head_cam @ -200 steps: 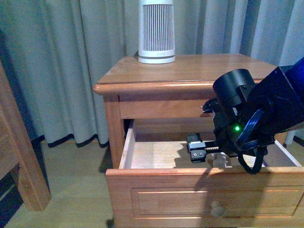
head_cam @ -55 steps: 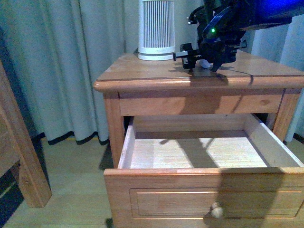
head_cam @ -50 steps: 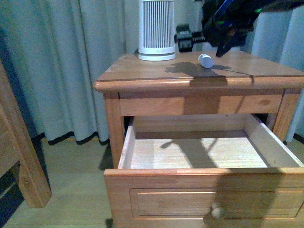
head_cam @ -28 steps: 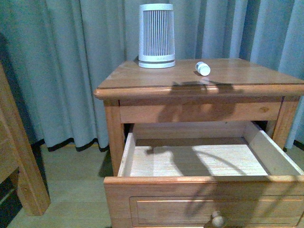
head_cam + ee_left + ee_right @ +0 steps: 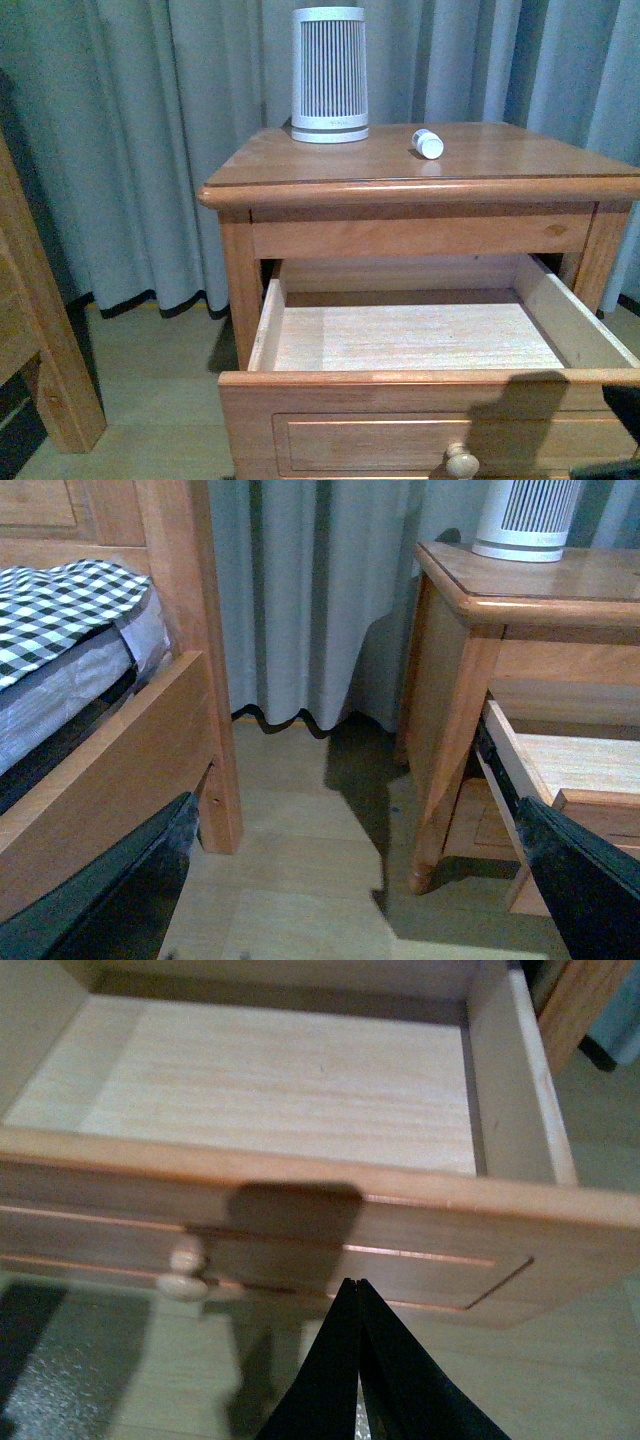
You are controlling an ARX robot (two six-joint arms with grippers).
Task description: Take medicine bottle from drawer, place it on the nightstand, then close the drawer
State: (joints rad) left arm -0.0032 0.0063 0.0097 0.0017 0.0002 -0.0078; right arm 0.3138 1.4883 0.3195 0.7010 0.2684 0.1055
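The tiny white medicine bottle (image 5: 427, 143) lies on its side on the top of the nightstand (image 5: 500, 165), to the right of the ribbed cylinder. The taller drawer (image 5: 430, 425) stands pulled open, its pale inside bare, with its round knob (image 5: 460, 461) at the front. In the right wrist view the open drawer (image 5: 300, 1210) and knob (image 5: 186, 1267) show, and my right gripper (image 5: 351, 1286) is shut and empty, just in front of the drawer's front panel. My left gripper (image 5: 365, 880) is open and empty, low over the floor between the bed and the nightstand (image 5: 470, 590).
A tall white-grey ribbed cylinder (image 5: 329, 74) stands at the back of the nightstand top. Grey curtains (image 5: 150, 130) hang behind. A wooden bed frame (image 5: 40, 340) stands at the left; its checked bedding (image 5: 55, 605) shows in the left wrist view.
The right arm lifted the bottle out of the drawer, left it lying on the nightstand top, then withdrew out of the front view. Its shadow now falls on the drawer front.
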